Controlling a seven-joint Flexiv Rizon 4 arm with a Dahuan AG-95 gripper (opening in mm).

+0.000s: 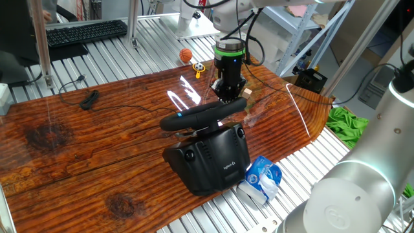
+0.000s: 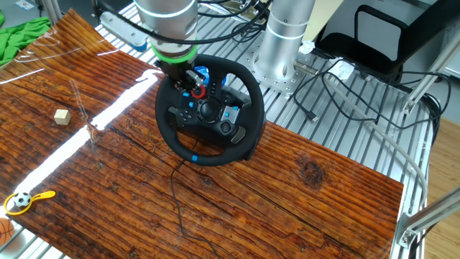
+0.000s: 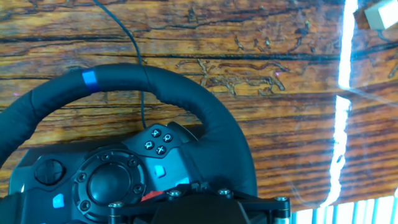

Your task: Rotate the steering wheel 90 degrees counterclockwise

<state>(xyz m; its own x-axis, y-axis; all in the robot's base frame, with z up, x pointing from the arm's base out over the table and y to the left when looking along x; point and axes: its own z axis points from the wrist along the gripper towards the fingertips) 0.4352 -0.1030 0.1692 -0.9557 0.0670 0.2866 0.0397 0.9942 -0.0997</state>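
The steering wheel [image 2: 248, 108] is a black padded rim on a bulky black base [image 1: 210, 158] with a white logo, standing on the wooden table. Its blue stripe [image 2: 194, 157] sits at the near bottom of the rim in the other fixed view, and at the upper left in the hand view [image 3: 89, 79]. My gripper [image 1: 228, 97] comes down from above onto the far side of the rim and appears closed on it [image 2: 188, 78]. In the hand view the rim [image 3: 205, 118] curves under the gripper body, and the fingertips are hidden.
A thin black cable [image 3: 134, 43] runs across the wood from the wheel. A blue-white packet [image 1: 262, 178] lies by the base. A small wooden block [image 2: 62, 116], a yellow toy with a ball [image 2: 25, 200] and an orange ball [image 1: 185, 55] lie further off. A keyboard [image 1: 84, 31] is behind.
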